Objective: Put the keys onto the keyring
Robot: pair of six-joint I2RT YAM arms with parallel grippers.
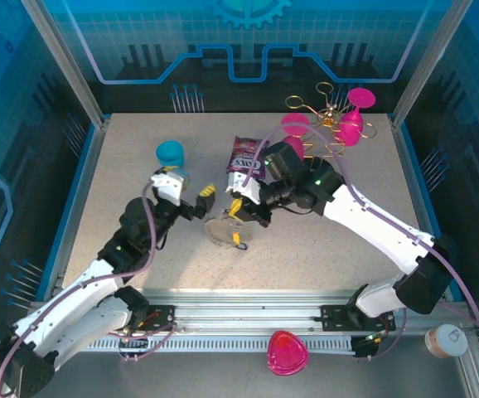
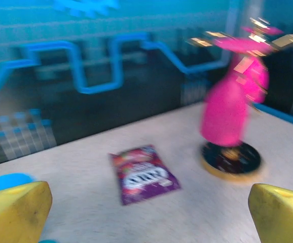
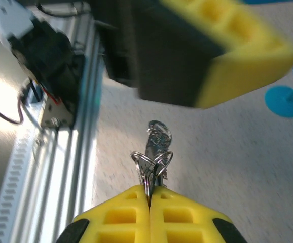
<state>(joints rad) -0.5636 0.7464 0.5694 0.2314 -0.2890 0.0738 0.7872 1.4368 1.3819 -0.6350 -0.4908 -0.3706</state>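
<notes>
My right gripper [image 1: 241, 212] is shut, its yellow fingertips [image 3: 131, 202] pinching thin silver wire loops of the keyring [image 3: 152, 161]. A silvery coiled stretch and a key blade [image 3: 157, 137] stick out past the tips, over the table. From above, the keyring [image 1: 220, 231] is a grey loop just in front of that gripper, with an orange-yellow tabbed key [image 1: 238, 243] at its near side. My left gripper [image 1: 200, 203] stands open just left of the ring, touching nothing. In the left wrist view its gripper [image 2: 149, 217] shows yellow pads [image 2: 14, 212] wide apart above bare table.
A purple snack packet [image 1: 245, 156] lies behind the grippers. A blue goblet [image 1: 171, 152] stands at the left. Pink goblets hang on the gold wire rack [image 1: 331, 120] at the back right. A pink goblet [image 2: 230, 111] on that rack is near the packet.
</notes>
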